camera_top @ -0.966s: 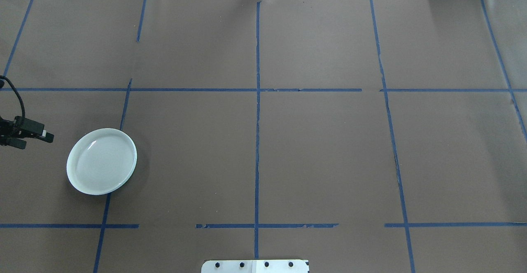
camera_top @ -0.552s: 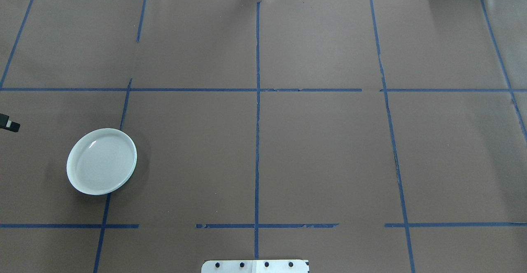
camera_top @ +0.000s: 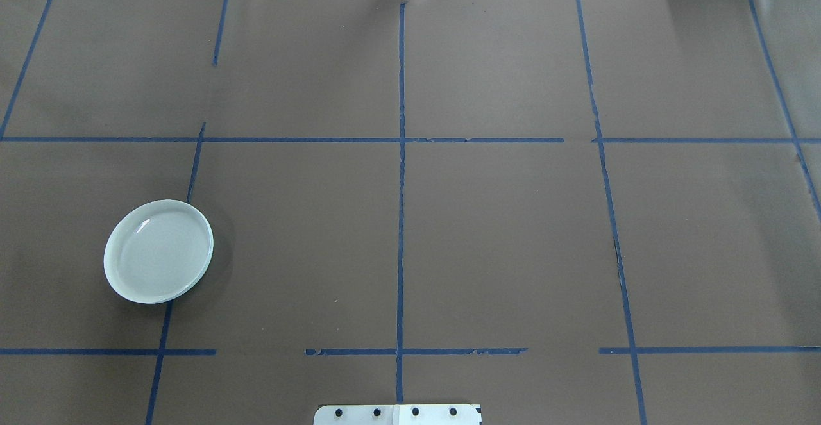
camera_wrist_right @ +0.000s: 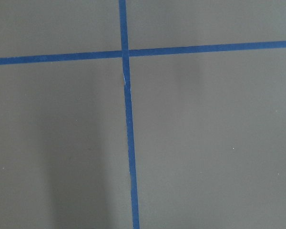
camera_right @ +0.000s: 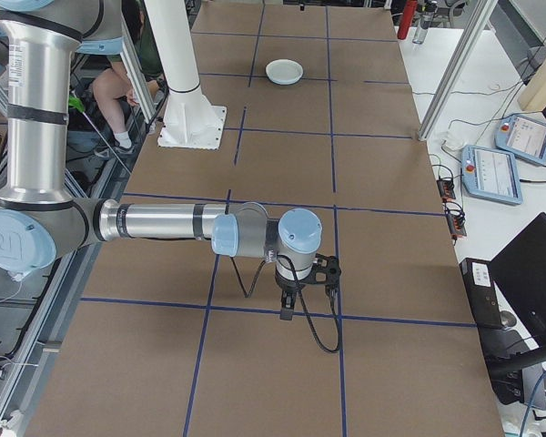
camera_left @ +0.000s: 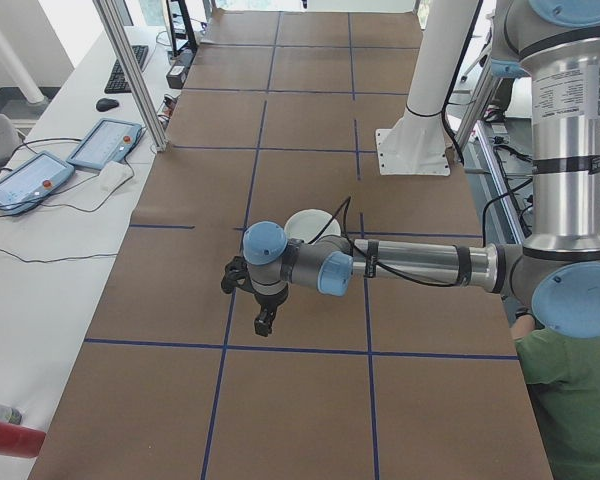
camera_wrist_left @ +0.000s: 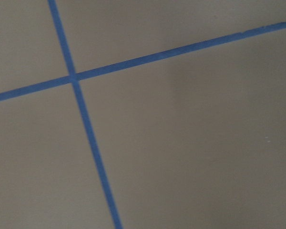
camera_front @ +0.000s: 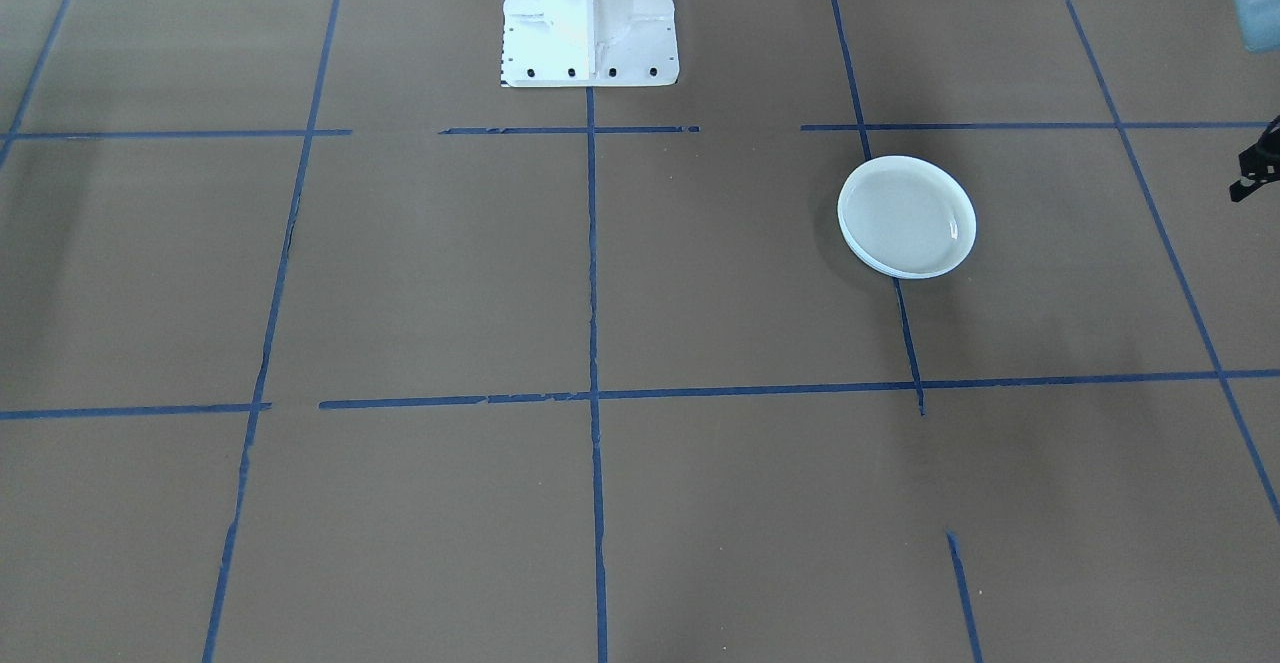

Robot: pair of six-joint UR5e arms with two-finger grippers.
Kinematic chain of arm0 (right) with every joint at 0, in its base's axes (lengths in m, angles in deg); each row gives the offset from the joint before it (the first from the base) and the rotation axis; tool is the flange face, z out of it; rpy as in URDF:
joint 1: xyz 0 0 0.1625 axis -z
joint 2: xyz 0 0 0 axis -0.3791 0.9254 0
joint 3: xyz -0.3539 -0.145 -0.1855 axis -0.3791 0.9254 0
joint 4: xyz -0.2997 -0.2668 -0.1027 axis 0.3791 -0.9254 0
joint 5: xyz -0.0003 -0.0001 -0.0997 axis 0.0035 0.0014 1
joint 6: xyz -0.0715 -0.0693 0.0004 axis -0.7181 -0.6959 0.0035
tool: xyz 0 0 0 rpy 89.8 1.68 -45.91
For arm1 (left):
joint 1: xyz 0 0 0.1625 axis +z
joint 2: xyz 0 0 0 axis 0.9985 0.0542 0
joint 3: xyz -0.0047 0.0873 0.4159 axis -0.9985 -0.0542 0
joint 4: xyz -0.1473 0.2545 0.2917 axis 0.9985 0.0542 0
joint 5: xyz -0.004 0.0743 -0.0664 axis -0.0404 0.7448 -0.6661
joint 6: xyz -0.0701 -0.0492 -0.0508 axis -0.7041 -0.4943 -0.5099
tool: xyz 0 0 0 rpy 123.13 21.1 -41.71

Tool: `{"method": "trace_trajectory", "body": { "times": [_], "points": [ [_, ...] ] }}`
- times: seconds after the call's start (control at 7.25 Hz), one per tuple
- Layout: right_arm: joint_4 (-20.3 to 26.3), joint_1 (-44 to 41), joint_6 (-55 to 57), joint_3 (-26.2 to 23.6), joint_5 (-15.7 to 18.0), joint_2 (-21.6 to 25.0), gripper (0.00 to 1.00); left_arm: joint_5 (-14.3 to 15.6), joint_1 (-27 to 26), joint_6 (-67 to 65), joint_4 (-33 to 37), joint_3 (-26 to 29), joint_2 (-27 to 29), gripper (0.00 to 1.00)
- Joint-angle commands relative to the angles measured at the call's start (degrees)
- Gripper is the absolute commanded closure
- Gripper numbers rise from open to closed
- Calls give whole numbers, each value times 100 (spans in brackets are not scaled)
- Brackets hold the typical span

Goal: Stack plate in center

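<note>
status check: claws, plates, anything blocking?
Left claw clear of plates, state unclear. Right claw far off, state unclear. Plate sits left of center. Nothing in the way.

Surface: plain brown table cover (camera_wrist_left: 190, 143)
Markings: two blue tape lines (camera_wrist_left: 93, 148) crossing at upper left

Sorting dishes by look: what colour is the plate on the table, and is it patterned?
Pale blue-grey, plain; the plate shows best in the overhead view.

Both arms are built of brushed silver tubes joined by grey housings with pale blue round caps; the left arm (camera_left: 420, 265) carries a black cable along its forearm, and the right arm (camera_right: 164, 223) ends in black wrist hardware, cable looping below
</note>
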Motion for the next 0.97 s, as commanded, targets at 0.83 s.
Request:
{"method": "trace_trajectory", "body": {
  "times": [0.83],
  "points": [
    [0, 2, 0, 0, 0, 0, 0, -98, -882, 326, -581, 13, 15, 0]
  ]
}}
